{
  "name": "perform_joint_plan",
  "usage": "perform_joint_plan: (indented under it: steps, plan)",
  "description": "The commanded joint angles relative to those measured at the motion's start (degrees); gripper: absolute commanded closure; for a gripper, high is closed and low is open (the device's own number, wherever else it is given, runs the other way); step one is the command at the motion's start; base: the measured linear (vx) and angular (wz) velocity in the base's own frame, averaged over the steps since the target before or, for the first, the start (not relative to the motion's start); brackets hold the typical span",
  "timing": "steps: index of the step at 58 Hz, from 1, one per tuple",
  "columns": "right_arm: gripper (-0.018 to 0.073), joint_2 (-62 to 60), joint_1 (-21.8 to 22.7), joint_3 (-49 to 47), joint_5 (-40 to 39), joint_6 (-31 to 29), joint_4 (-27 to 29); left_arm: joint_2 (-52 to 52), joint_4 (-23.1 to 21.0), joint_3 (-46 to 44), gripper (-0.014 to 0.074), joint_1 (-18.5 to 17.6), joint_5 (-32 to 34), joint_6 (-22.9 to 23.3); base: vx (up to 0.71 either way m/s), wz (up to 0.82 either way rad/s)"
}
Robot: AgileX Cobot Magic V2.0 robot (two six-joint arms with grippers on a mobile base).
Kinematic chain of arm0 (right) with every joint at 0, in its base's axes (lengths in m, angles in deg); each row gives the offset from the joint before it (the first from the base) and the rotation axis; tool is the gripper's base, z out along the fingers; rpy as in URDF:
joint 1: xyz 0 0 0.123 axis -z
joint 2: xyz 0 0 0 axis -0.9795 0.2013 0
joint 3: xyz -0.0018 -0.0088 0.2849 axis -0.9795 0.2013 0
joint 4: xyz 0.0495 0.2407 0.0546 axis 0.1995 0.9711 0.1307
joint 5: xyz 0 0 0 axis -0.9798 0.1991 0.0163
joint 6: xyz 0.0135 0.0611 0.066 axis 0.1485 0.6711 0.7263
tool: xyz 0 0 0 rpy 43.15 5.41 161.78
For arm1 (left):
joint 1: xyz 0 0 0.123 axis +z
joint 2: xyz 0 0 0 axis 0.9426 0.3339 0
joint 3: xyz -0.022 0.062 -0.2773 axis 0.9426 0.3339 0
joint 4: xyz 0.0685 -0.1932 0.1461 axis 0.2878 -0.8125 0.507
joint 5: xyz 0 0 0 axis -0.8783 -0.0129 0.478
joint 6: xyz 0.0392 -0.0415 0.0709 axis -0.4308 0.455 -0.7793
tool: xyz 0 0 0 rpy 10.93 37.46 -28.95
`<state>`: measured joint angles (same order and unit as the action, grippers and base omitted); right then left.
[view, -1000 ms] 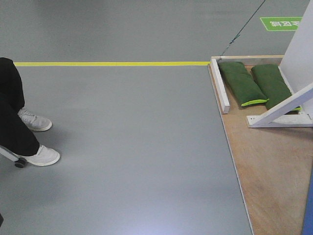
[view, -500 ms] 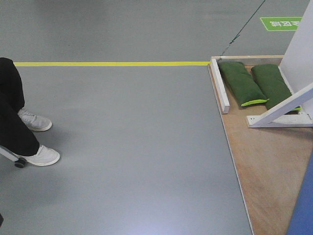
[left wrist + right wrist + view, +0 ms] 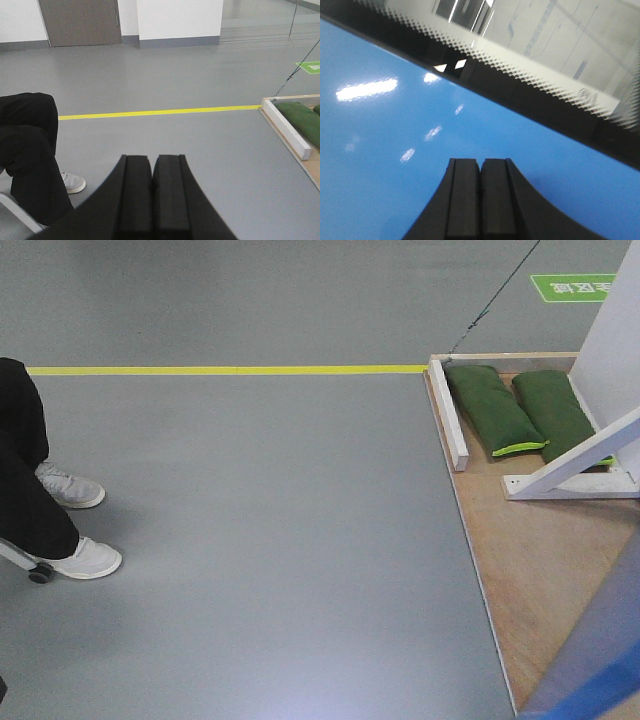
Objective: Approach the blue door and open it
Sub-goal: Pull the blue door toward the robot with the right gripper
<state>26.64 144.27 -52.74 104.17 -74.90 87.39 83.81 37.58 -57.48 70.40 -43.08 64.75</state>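
Both sets of jaws are clenched on nothing: left gripper [image 3: 152,165], right gripper [image 3: 480,167]. The blue door [image 3: 600,675] now covers way more of the wooden platform [image 3: 540,570], near right corner, than a moment ago.

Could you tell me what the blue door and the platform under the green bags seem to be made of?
The blue door: a smooth, glossy panel, painted or laminated, since sharp bright highlights show on it; its core is unclear. The platform: likely plywood, matte tan with faint grain.
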Motion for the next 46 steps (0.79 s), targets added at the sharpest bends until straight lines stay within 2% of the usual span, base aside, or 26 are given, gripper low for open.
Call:
perform_joint_plan:
  steps: [1,10,11,27,35,46]
  plan:
    - [0.0547,-5.0,-3.7,-4.4,8.2,-0.6,13.6,-0.7,-0.1,-1.5,0.0524,-0.4,4.9,0.4,0.00,0.00]
    - [0.0547,-5.0,-7.0,-6.3,8.2,-0.6,13.5,-0.7,-0.1,-1.5,0.0524,-0.4,4.9,0.4,0.00,0.00]
    - [0.0547,-5.0,-10.8,-8.3,8.2,-0.7,9.2,-0.7,-0.1,-1.5,0.0524,-0.4,4.9,0.4,0.00,0.00]
    - [0.0547,-5.0,-18.8,-9.9,8.2,-0.8,-8.4,-0.7,-0.1,-1.5,0.0524,-0.4,4.9,0.4,0.00,0.00]
    - [0.0547,-5.0,-22.0,-9.9,8.2,-0.8,-13.8,-0.7,-0.1,-1.5,0.0524,-0.4,4.9,0.4,0.00,0.00]
    - [0.0547,-5.0,-26.3,-9.9,8.1,-0.8,-17.6,-0.7,-0.1,-1.5,0.0524,-0.4,4.9,0.4,0.00,0.00]
